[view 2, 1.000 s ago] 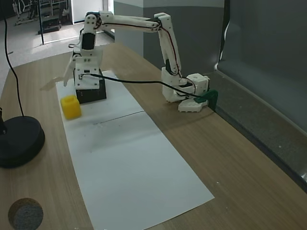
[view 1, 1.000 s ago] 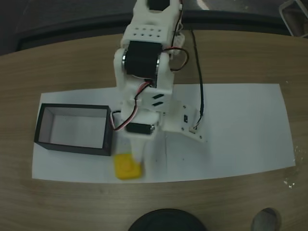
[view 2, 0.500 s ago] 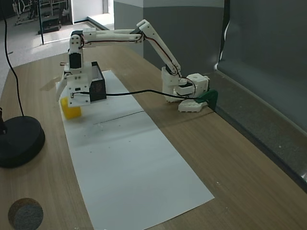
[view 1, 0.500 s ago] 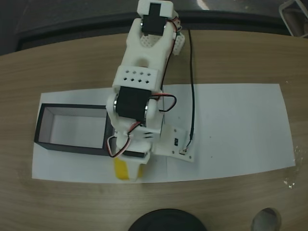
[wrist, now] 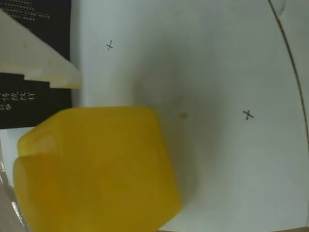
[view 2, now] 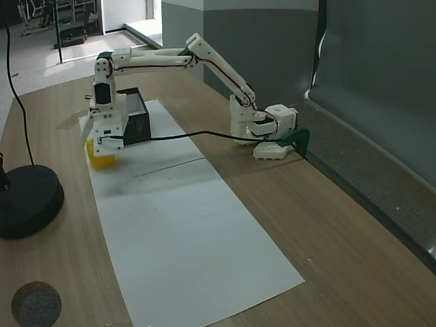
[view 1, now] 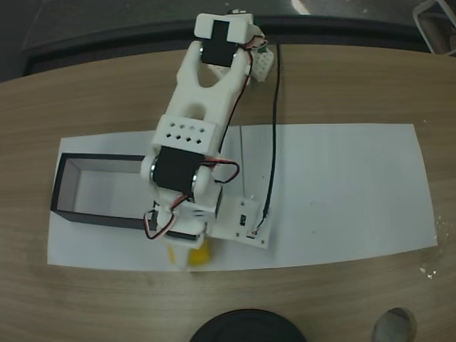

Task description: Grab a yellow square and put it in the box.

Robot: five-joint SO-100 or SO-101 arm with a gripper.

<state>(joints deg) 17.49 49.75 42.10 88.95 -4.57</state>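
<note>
Dim, even light – wrist view fairly sharp, soft shadows

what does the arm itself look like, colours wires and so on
The arm is white printed plastic with black servo blocks set in its joints. One link has a grid of small holes. Thin red and white wires loop by the wrist, and a black cable runs alongside.

a brown wood-grain worktop (view 1: pixel 85 100) is carrying everything here. a long white sheet of paper (view 1: pixel 342 192) is lying flat on it, running lengthwise from the far end toward the camera in a fixed view (view 2: pixel 191 231). a rectangular open-topped box with thin black walls and a pale inside (view 1: pixel 71 187) is sitting on the paper, and a small bright yellow block (view 2: pixel 102 160) is resting on the paper just beside it. a round black base (view 2: pixel 27 201) is standing directly on the bare wood beside the paper, and the white arm base (view 2: pixel 269 133) is sitting at the worktop's edge.
</note>
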